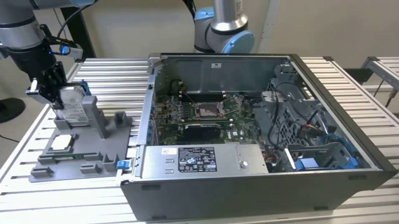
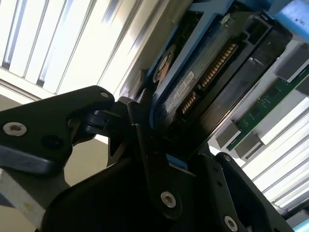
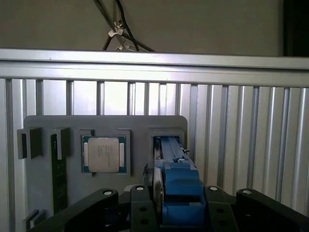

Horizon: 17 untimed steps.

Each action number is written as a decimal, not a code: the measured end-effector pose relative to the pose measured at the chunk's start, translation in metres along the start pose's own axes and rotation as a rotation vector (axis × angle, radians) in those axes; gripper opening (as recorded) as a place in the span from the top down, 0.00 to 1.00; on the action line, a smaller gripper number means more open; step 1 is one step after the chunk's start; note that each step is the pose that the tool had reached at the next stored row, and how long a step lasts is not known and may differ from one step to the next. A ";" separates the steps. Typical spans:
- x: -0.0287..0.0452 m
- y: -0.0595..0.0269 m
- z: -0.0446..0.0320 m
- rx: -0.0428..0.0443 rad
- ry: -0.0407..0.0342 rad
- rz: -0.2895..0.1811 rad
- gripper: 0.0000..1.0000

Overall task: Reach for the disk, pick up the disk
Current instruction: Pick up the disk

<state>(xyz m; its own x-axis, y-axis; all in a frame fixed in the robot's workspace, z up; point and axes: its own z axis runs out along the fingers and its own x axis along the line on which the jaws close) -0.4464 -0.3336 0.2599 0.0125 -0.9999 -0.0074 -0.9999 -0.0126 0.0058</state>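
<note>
The disk [image 1: 74, 106] stands on edge in a slot of the grey holder [image 1: 81, 156] at the exterior view's left, silver with a white label and blue side rails. My gripper [image 1: 56, 95] comes down over its top, one black finger on each flat side, shut on it. In the first wrist view the disk's blue rail [image 3: 176, 179] sits between the two fingers of the gripper [image 3: 176, 215]. In the second wrist view the disk's connector edge [image 2: 193, 82] runs out from between the fingers [image 2: 145, 145]. The disk's lower part sits in the holder's slot.
A small square chip [image 1: 61, 142] [image 3: 105, 153] and a green memory stick [image 3: 58, 174] lie in the holder beside the disk. An open computer case [image 1: 262, 135] stands just to the exterior view's right of the holder. A second arm [image 1: 221, 28] stands behind the case. Everything rests on a slatted metal table [image 1: 112, 70].
</note>
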 end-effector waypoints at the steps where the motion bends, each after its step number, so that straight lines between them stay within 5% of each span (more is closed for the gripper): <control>1: 0.0000 0.0000 0.0000 0.0000 0.0000 0.000 1.00; 8: 0.0000 0.0000 -0.0017 0.0002 0.0000 0.000 1.00; 17: -0.0001 0.0001 -0.0161 0.0000 0.0001 0.000 1.00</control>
<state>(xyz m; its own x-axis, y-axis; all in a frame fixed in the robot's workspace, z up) -0.4464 -0.3336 0.2760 0.0125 -0.9999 -0.0073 -0.9999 -0.0125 0.0058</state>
